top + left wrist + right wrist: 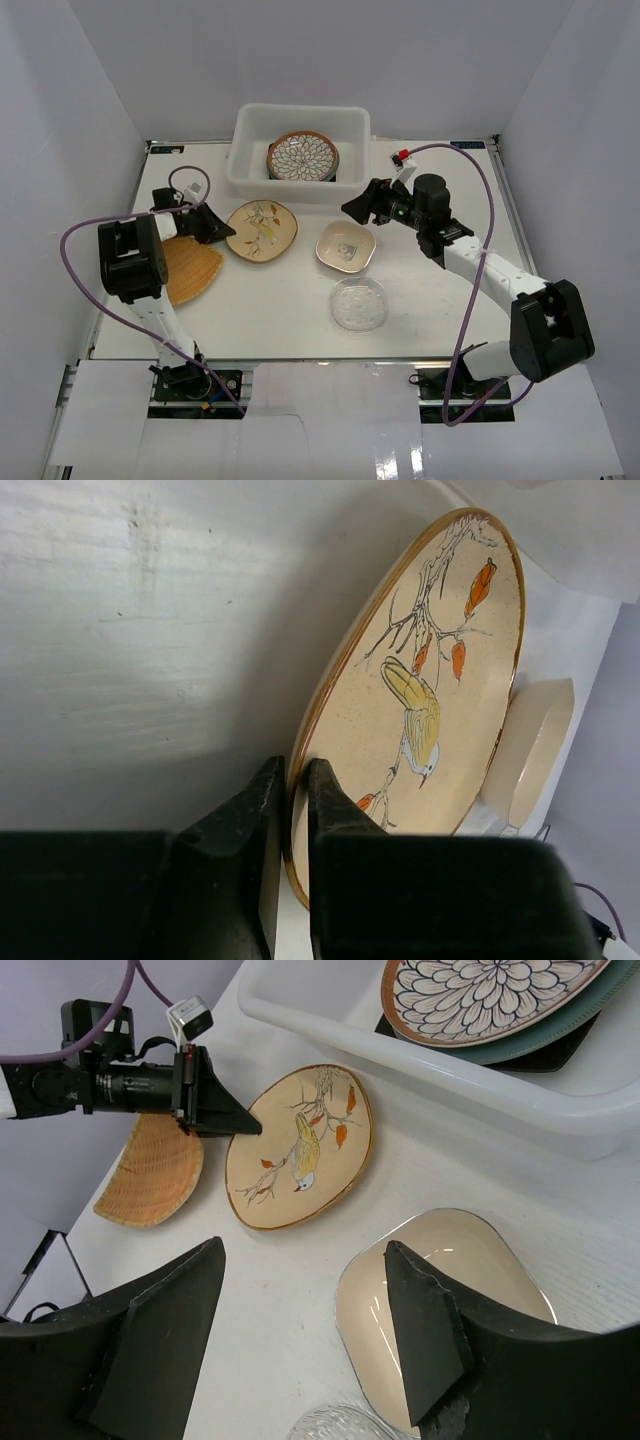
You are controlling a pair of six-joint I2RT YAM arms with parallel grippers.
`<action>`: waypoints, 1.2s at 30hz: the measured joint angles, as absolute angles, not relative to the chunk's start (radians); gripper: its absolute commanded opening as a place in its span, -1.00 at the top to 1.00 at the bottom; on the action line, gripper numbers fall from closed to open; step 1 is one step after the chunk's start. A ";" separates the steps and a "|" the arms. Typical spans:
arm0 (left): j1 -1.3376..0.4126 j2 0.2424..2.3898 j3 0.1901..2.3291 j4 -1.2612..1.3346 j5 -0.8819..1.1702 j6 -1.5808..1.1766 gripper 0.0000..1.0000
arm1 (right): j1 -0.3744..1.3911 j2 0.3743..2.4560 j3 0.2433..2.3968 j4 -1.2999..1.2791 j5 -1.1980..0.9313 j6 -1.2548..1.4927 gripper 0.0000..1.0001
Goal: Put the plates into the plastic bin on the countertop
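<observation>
The plastic bin [246,150] stands at the back centre and holds the petal-patterned plate [303,157], stacked on a blue-green plate [560,1022] and a dark-rimmed one [553,1054]. The cream floral plate [265,230] lies left of centre. My left gripper [229,232] is shut on its left rim [300,750], one finger above and one below. The cream squarish bowl [346,246] and the clear glass plate [359,303] lie at centre. The tan fan-shaped plate [190,268] lies at the left. My right gripper [350,208] is open and empty, above the bowl's [495,1260] far side.
The countertop [280,320] has metal rails at its edges and white walls around it. The bin's near wall [480,1075] is just beyond the bowl and the floral plate [300,1145]. The left arm's purple cable loops at the left edge [75,235].
</observation>
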State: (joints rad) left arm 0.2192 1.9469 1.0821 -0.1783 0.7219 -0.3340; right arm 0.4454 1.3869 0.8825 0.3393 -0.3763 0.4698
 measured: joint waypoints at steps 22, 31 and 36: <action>0.032 1.447 0.783 -0.218 0.774 -0.483 1.00 | 0.368 1.149 0.835 0.200 -0.396 0.463 -0.44; 0.037 1.198 0.779 -0.204 0.793 -0.612 1.00 | 0.346 1.090 0.834 0.150 -0.396 0.459 -0.36; 0.012 1.288 0.938 -0.107 0.781 -0.736 1.00 | 0.346 1.067 0.780 0.148 -0.388 0.447 0.11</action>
